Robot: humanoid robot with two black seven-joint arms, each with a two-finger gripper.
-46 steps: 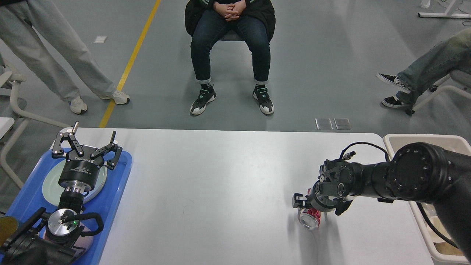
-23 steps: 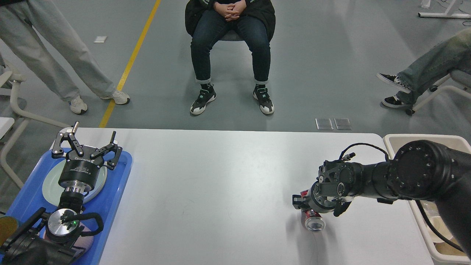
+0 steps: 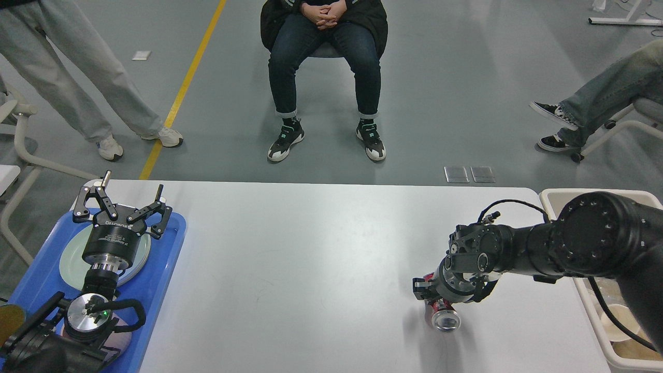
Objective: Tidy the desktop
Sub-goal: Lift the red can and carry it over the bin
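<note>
The desktop (image 3: 311,259) is a wide white tabletop with rounded corners. My right gripper (image 3: 434,299) reaches in from the right and is shut on a red drink can (image 3: 445,320). The can is tilted, with its silver end facing me, low over the desktop's right front part. My left gripper (image 3: 121,204) hovers open and empty over the blue tray (image 3: 166,259) at the desktop's left end. A pale green plate (image 3: 70,261) lies on that tray beneath my left wrist.
A beige bin (image 3: 564,197) stands off the desktop's right edge, partly hidden by my right arm. A seated person (image 3: 323,77) faces the far edge; other legs show at far left and far right. A chair frame (image 3: 20,155) stands left.
My right wrist has dipped and turned, and the can has swung a little right and toward me, its silver end now facing me more. The left arm has not moved.
</note>
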